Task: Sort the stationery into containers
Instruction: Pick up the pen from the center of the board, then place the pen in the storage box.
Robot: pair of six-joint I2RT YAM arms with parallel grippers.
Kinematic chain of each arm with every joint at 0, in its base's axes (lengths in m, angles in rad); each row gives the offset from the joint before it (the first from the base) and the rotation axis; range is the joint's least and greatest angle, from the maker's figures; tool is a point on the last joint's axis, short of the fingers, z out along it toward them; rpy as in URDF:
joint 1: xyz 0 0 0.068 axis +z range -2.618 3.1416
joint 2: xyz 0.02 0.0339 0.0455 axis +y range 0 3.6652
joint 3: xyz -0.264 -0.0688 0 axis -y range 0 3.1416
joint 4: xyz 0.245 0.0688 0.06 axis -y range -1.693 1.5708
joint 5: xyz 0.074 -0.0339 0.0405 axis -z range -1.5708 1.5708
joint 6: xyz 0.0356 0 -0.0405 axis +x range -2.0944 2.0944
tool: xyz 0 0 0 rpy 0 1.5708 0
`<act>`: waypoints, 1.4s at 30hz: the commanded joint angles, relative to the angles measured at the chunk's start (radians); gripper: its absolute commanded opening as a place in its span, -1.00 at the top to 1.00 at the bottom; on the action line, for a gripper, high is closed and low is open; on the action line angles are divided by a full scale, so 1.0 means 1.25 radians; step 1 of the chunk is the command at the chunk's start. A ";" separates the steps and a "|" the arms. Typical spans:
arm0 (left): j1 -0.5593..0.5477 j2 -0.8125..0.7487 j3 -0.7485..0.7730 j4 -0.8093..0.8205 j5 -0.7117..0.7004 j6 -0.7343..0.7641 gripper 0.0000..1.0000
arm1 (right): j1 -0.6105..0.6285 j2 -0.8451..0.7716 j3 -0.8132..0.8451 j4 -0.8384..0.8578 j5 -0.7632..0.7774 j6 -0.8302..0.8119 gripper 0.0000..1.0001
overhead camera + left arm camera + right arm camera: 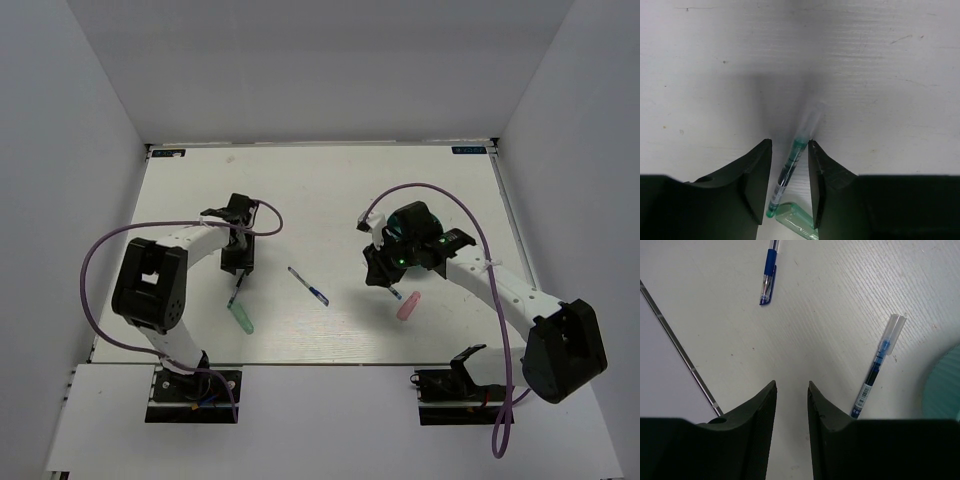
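My left gripper (237, 270) is open and low over the table. A thin grey-green pen (791, 162) with a clear cap lies between its fingertips (790, 142) and is not clamped. A mint-green stubby piece (796, 220) lies just in front of the pen's near end and shows in the top view (241, 318). My right gripper (379, 273) is open and empty (791, 384). A blue pen with a clear cap (877, 371) lies just right of its right finger. A second blue pen (309, 285) lies mid-table (768, 273). The teal tub (410, 228) is partly hidden under my right arm. A pink piece (408, 306) lies near it.
White walls close in the table on three sides. The table's edge strip (677, 346) runs along the left of the right wrist view. The tub's rim (946, 385) shows at that view's right edge. Purple cables loop over both arms.
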 commanded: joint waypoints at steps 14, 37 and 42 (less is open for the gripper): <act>-0.038 0.004 0.045 0.000 -0.072 0.009 0.98 | -0.001 -0.033 0.017 -0.013 0.019 0.010 -0.22; -0.415 0.190 0.558 0.533 0.069 -0.077 1.00 | -0.072 -0.282 -0.155 0.455 0.900 0.031 0.93; -0.439 0.299 0.666 0.579 0.043 -0.109 1.00 | -0.111 -0.312 -0.188 0.508 0.914 0.020 0.90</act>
